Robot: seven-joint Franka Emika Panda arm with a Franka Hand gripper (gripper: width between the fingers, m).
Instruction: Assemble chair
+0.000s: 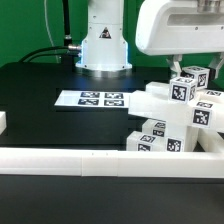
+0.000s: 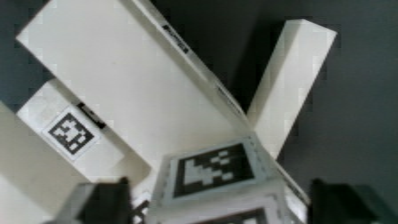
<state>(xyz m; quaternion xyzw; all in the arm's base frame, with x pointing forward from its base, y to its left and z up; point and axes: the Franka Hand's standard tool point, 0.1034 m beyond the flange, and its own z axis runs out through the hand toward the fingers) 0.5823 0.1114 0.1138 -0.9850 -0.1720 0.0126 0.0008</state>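
One arm works here, and its gripper (image 1: 190, 68) hangs over a cluster of white chair parts (image 1: 172, 118) at about four o'clock on the black table (image 1: 40, 100), seen from the exterior view. The parts are stacked and leaning against each other just inside the white border rail (image 1: 90, 160), which probably serves as a backstop so pieces can be pushed and squared against it. Several tagged cubes and posts stick up from the pile, and one tagged post (image 1: 193, 78) sits directly under the wrist housing.

In the wrist view, a tagged block end (image 2: 217, 170) lies between the two dark fingers (image 2: 96, 203), one showing to the left and the other to the right of the block. The fingers stand on either side of it, close in, but they are still closing, so the hand is not yet clamped on the block, merely straddling it. Beyond it, two flat white bars (image 2: 178, 80) cross in an X, most likely one of the braced frames, with another tagged piece (image 2: 68, 130) at nine o'clock.

The marker board (image 1: 88, 99) lies flat near the arm's base (image 1: 104, 48), right beside the pile at ten o'clock of it. My judgement is that assembly is partway, with parts gathered but not clearly joined.
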